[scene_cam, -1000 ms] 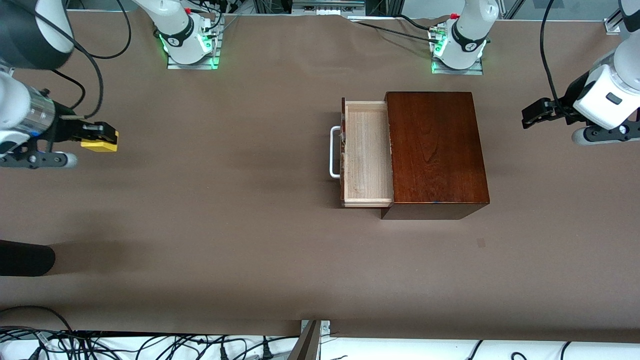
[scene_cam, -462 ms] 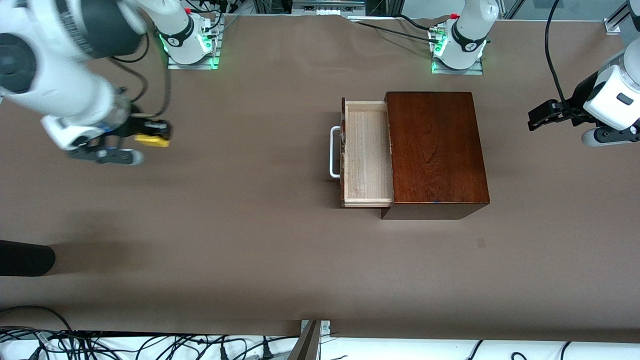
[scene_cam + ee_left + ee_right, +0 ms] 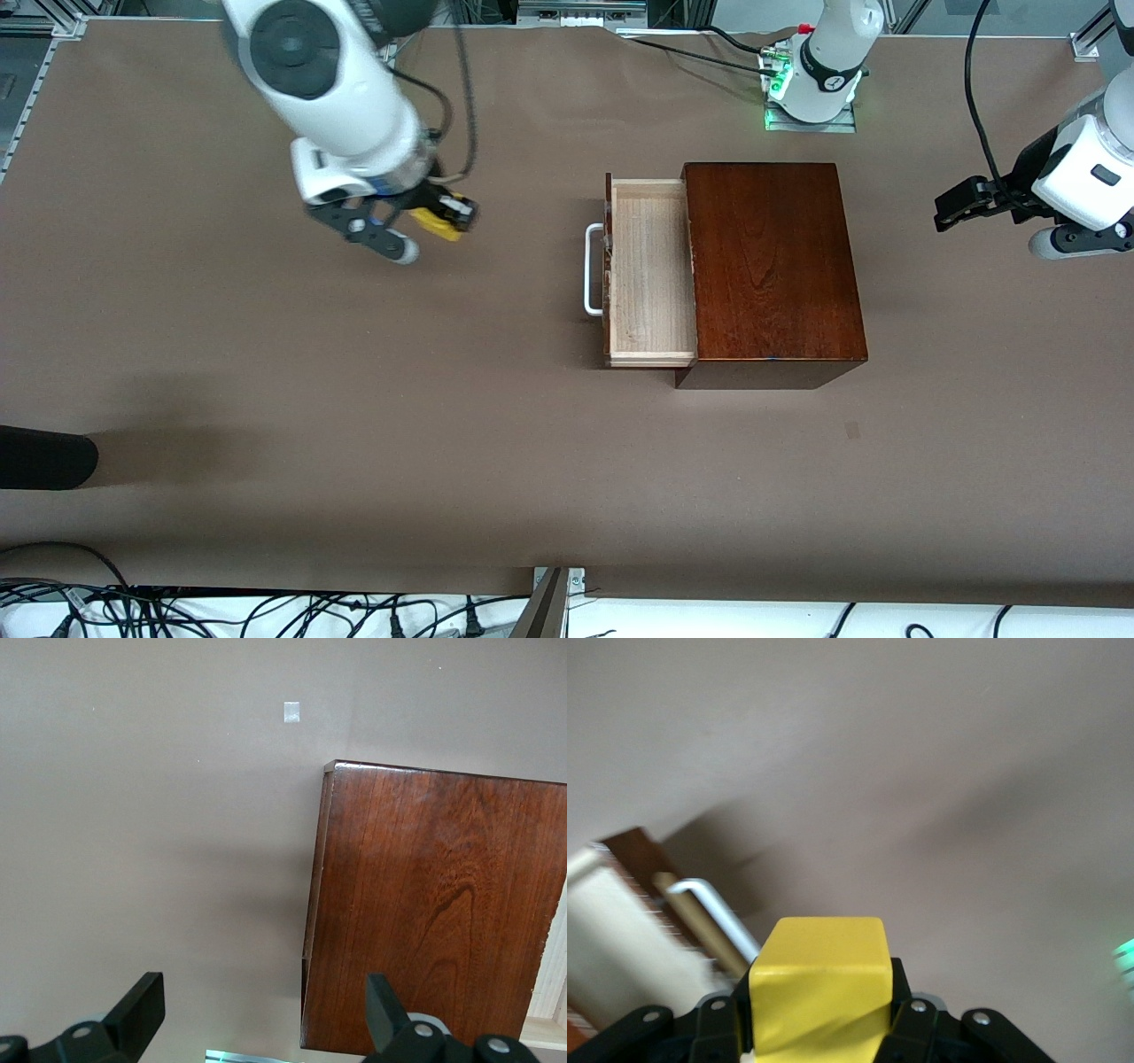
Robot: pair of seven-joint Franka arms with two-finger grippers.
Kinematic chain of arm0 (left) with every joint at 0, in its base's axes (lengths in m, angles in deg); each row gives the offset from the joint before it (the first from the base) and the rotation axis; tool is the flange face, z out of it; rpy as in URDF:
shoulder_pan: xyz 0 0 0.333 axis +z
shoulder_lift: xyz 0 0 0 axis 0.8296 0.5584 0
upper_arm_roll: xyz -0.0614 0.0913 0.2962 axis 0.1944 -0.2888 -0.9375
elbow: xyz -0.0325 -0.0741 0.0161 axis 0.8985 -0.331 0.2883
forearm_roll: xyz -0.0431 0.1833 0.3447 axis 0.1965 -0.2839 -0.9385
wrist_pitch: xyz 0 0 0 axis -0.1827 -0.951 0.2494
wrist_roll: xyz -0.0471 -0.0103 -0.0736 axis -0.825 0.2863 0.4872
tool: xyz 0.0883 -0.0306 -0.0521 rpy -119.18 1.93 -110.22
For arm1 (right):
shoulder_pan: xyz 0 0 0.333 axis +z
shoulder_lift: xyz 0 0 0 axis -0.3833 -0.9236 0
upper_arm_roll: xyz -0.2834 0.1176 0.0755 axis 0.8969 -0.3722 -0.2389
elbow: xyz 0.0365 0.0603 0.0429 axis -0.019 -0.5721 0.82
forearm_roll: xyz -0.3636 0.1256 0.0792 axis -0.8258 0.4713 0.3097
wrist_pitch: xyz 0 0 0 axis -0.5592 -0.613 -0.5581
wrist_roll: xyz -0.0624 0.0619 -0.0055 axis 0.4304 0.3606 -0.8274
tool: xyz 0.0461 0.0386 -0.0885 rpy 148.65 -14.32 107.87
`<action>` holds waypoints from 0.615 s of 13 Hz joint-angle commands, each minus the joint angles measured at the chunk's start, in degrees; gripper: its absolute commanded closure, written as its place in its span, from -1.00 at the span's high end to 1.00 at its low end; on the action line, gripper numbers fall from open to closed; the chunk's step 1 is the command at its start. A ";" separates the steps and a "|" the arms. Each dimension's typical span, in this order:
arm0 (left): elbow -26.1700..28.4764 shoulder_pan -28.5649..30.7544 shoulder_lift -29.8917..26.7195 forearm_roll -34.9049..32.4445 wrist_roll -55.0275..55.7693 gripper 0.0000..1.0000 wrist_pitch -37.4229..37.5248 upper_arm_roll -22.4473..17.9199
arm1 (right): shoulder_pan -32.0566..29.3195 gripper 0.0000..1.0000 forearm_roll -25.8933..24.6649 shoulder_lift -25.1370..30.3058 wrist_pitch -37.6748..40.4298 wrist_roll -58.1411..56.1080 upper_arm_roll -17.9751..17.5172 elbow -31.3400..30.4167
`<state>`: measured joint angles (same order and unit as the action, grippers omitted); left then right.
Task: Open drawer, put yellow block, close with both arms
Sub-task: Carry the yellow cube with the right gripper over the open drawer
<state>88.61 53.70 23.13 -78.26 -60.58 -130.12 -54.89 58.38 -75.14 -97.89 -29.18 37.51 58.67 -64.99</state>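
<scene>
My right gripper [image 3: 446,215] is shut on the yellow block [image 3: 436,223] and holds it in the air over bare table between the right arm's base and the drawer; in the right wrist view the block [image 3: 821,988] fills the space between the fingers. The drawer [image 3: 651,270] stands pulled out of the dark mahogany box [image 3: 771,266], its pale tray empty, its white loop handle [image 3: 590,269] toward the right arm's end. My left gripper [image 3: 952,204] is open and empty, in the air past the box at the left arm's end. The box [image 3: 434,904] shows in the left wrist view.
A dark object [image 3: 44,456] lies at the table's edge toward the right arm's end, nearer the front camera. A small pale mark [image 3: 852,431] sits on the brown table cover [image 3: 354,399] near the box. Cables run along the table's near edge.
My right arm has swung the yellow block from the right arm's end of the table toward the open drawer. The left gripper has shifted slightly and now holds still.
</scene>
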 commanded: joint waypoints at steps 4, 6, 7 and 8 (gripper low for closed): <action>-0.51 0.69 -0.21 1.21 -1.47 1.00 -0.04 0.30 | 9.93 -0.63 0.68 -13.69 -9.07 31.90 1.49 11.72; -0.42 0.69 -0.12 1.12 -1.47 1.00 -0.04 0.30 | 11.53 -0.60 -0.98 -18.17 -10.64 42.53 1.49 14.44; -0.42 0.69 -0.12 1.03 -1.47 1.00 -0.04 0.30 | 11.79 -0.60 -1.08 -19.41 -11.87 47.55 1.40 14.63; -0.33 0.69 -0.12 1.03 -1.47 1.00 -0.04 0.30 | 12.58 -0.60 -1.08 -20.21 -13.10 50.73 1.23 14.63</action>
<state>88.59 53.74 23.13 -78.26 -60.58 -130.12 -54.86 69.73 -75.49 -114.82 -41.62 81.18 59.22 -54.38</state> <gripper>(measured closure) 0.000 0.445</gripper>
